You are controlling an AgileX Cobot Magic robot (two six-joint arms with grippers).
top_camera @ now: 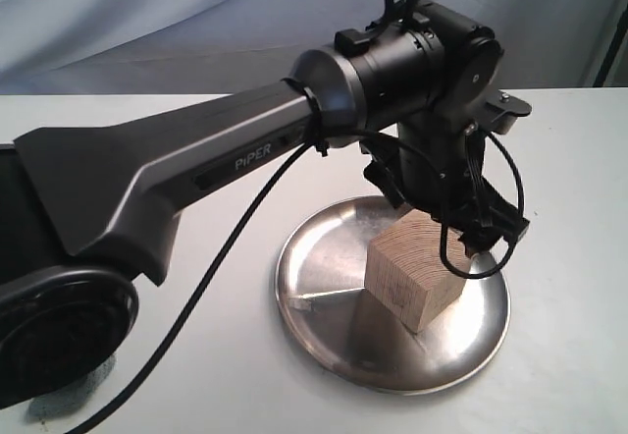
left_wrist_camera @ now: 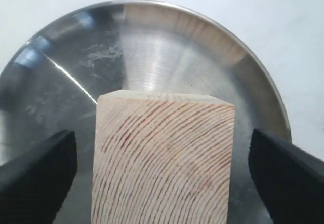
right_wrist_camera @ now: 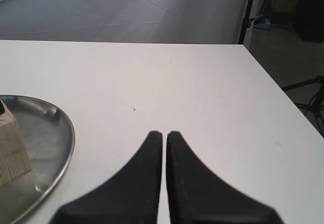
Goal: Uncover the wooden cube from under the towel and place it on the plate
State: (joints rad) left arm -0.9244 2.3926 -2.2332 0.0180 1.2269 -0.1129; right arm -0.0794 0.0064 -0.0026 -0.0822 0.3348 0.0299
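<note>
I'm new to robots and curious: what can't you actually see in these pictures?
Towel: exterior view, only a scrap shows, behind the arm's base.
Wooden cube: right wrist view, cropped by the picture's edge.
Left gripper: exterior view, fingertips hidden by its wrist and cables.

We saw the black moulded left arm (top_camera: 196, 169) stretched forward, wrist bent downward, its black two-fingered left gripper (left_wrist_camera: 162, 153) spread wide; the black two-fingered right gripper (right_wrist_camera: 164, 145) had its fingers pressed together.
</note>
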